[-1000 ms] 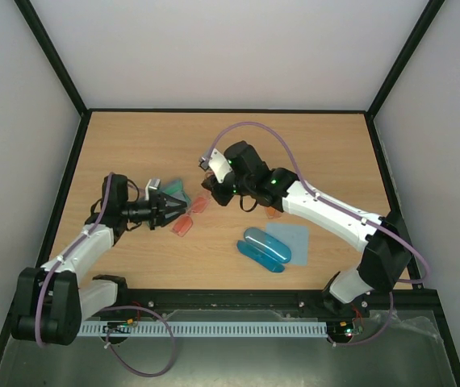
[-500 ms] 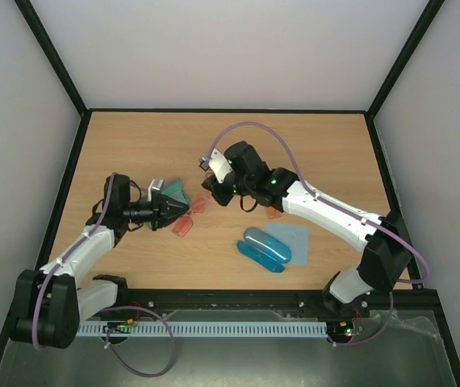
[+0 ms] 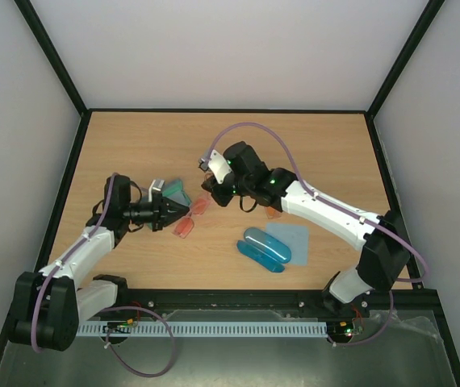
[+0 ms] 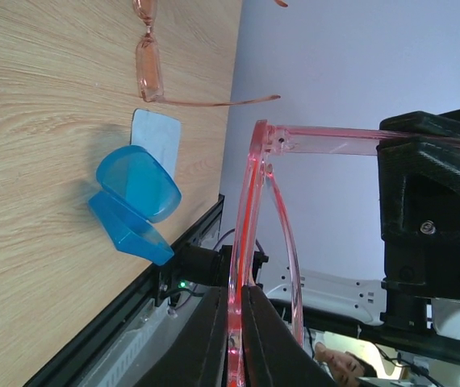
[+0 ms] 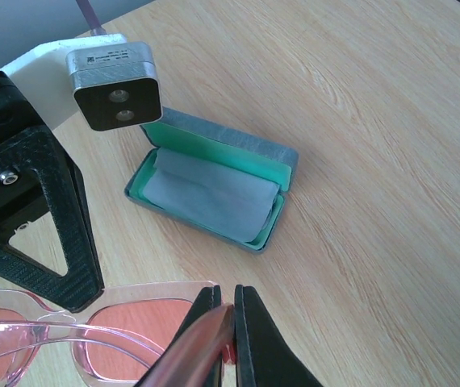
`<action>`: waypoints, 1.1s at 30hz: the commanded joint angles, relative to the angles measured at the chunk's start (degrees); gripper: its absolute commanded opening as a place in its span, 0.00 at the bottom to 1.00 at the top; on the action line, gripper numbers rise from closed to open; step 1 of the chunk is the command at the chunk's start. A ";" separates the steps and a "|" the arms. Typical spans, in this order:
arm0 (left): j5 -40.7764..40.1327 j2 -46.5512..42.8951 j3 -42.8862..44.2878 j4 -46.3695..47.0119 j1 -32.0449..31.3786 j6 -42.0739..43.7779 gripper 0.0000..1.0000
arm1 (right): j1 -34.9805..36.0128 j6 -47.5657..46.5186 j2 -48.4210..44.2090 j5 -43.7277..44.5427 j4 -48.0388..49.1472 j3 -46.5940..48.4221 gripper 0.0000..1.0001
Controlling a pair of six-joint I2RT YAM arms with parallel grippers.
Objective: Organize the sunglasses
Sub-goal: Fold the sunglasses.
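Pink-lensed translucent-framed sunglasses (image 5: 125, 322) are clamped by your left gripper (image 4: 236, 322) and right gripper (image 5: 223, 318), open green oblong case (image 5: 218, 143) just beyond the fingers (image 5: 254, 347); orange-lensed pair (image 4: 149, 68) lies uncased.

Orange sunglasses (image 3: 275, 214) mostly behind right arm (image 3: 327, 211)

I count two pairs of sunglasses: one red pair (image 3: 188, 221) and one orange pair (image 4: 150, 63). That makes two.

I count two cases: one green case (image 3: 175, 192) and one blue case (image 3: 264, 248).

I count two cloths as well. One cloth (image 5: 210, 193) is in the green case, and the other cloth (image 3: 293, 235) is by the blue case.

I see two arms, a left arm (image 3: 85, 246) and a right arm (image 3: 327, 211). Each has one gripper, so there are two: the left gripper (image 4: 236, 302) and the right gripper (image 5: 228, 302).
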 commanded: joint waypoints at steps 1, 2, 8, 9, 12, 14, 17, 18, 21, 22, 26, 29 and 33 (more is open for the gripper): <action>0.87 -0.64 -1.17 -1.89 -0.47 0.20 0.09 | 0.33 -0.03 0.76 -0.32 0.54 0.37 0.01; 0.92 -0.63 -1.20 -1.90 -0.47 0.25 0.11 | 0.37 0.02 0.77 -0.32 0.61 0.44 0.01; 0.90 -0.56 -1.65 -1.73 -0.64 0.35 0.24 | 0.37 0.29 1.24 -0.41 0.81 0.60 0.01; 0.88 -0.52 -1.60 -1.65 -0.65 0.36 0.22 | 0.40 0.30 1.34 -0.49 0.81 0.65 0.01; 0.96 -0.47 -1.58 -1.29 -0.65 0.25 0.16 | 0.36 0.23 1.51 -0.50 0.82 0.72 0.01; 0.90 -0.37 -1.67 -1.22 -0.65 0.24 0.12 | 0.36 0.17 1.44 -0.45 0.80 0.64 0.01; 0.75 0.04 -1.83 -0.80 -0.65 0.18 0.07 | 0.37 0.19 1.23 -0.49 0.92 0.51 0.01; 0.65 0.24 -1.86 -0.54 -0.65 0.04 0.05 | 0.40 0.18 1.16 -0.51 0.99 0.43 0.01; 0.53 0.76 -1.80 1.04 -0.65 -1.02 0.03 | 0.34 0.14 0.88 -0.72 1.05 0.33 0.01; 0.50 0.85 -1.60 1.27 -0.65 -1.19 0.03 | 0.37 0.20 0.81 -0.78 1.02 0.40 0.01; 0.23 1.39 -1.44 2.05 -0.65 -1.59 0.03 | 0.33 0.33 0.77 -0.87 0.73 0.68 0.10; 0.01 1.55 -1.50 3.16 -0.55 -2.58 0.02 | 0.38 0.58 0.63 -0.81 0.80 0.69 0.28; -0.03 1.86 -1.53 4.26 -0.26 -3.24 0.02 | 0.35 0.72 -0.19 -0.22 0.68 0.65 0.39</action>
